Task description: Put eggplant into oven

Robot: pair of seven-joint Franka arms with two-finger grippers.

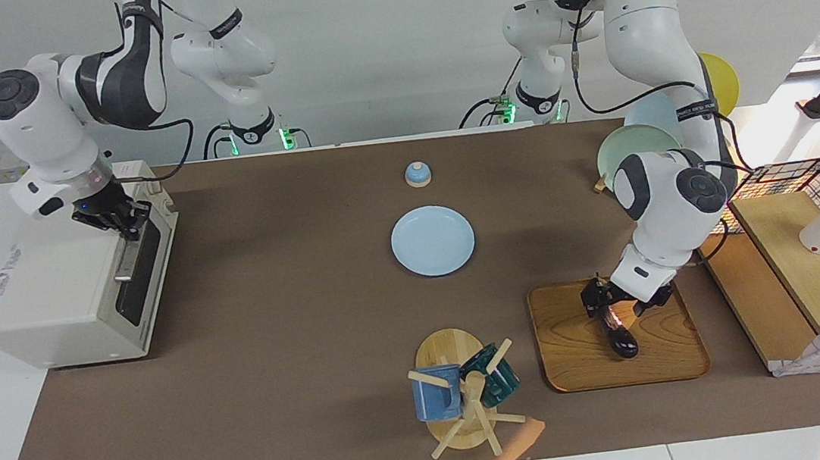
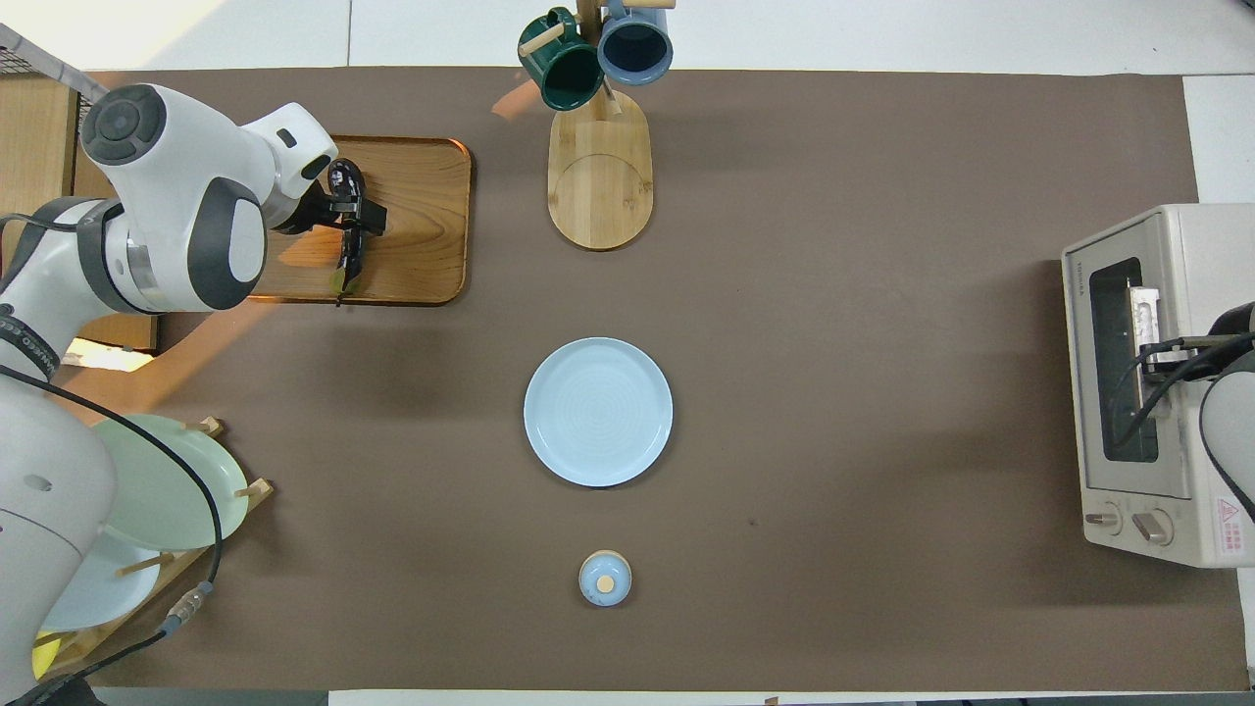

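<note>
- Left gripper (image 1: 611, 309), in the facing view, is down on the eggplant (image 1: 621, 335), which lies on the wooden tray (image 1: 575, 350); fingers open around its upper part. Right gripper (image 1: 121, 218) sits at the oven (image 1: 66, 296) door handle (image 1: 124, 254); whether it grips, I cannot tell.
- From overhead, the eggplant (image 2: 348, 230) lies lengthwise through the left gripper (image 2: 351, 218). Once gripped, lift straight up, keeping it level so it doesn't swing or slip.
- Oven (image 2: 1157, 382) door looks closed; it should open before the carry.
</note>
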